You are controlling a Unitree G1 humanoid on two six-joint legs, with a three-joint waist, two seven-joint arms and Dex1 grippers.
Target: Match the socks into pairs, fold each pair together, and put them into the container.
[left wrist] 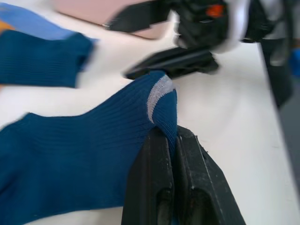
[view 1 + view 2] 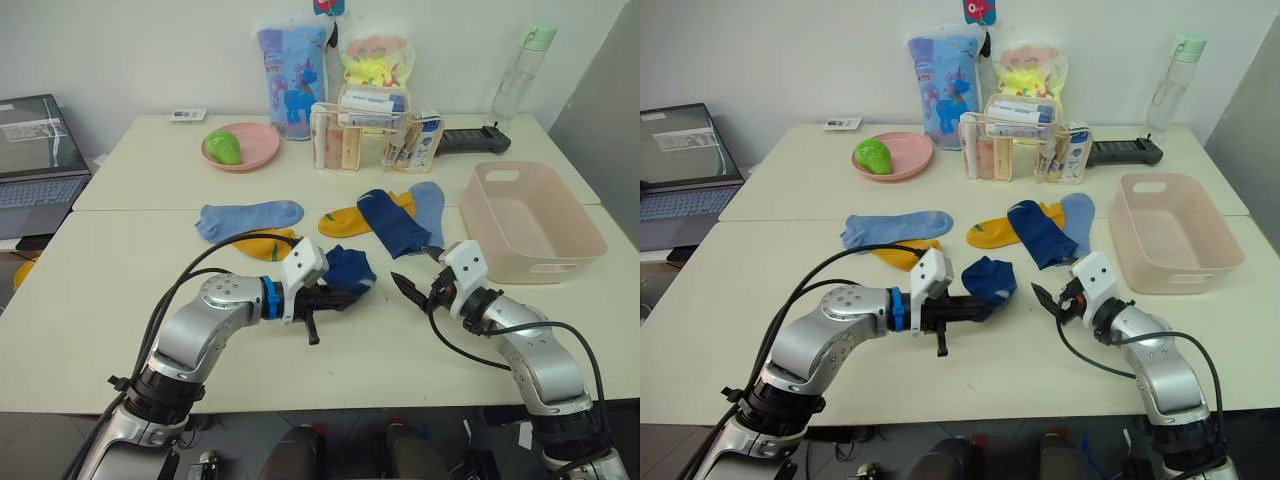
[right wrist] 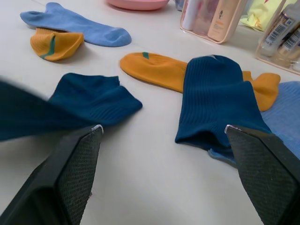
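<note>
My left gripper [image 2: 340, 294] is shut on the edge of a navy sock [image 2: 347, 270] that is partly lifted off the table in front of me; the left wrist view shows its fingers [image 1: 159, 164] pinching the end with the pale mark. My right gripper [image 2: 414, 268] hovers wide open just right of that sock, holding nothing. Behind it a second navy sock [image 2: 393, 222] lies across a mustard sock [image 2: 345, 220] and a light blue sock [image 2: 428, 205]. To the left lie another light blue sock [image 2: 250, 217] and a mustard sock [image 2: 265, 243]. The pink container [image 2: 530, 222] stands to the right with nothing in it.
At the back stand a pink plate [image 2: 262, 150] with a green object, a clear organizer box [image 2: 375, 135] of packets, two printed bags, a water bottle [image 2: 520, 75] and a black device [image 2: 472, 140]. A laptop [image 2: 35, 160] sits off the table's left.
</note>
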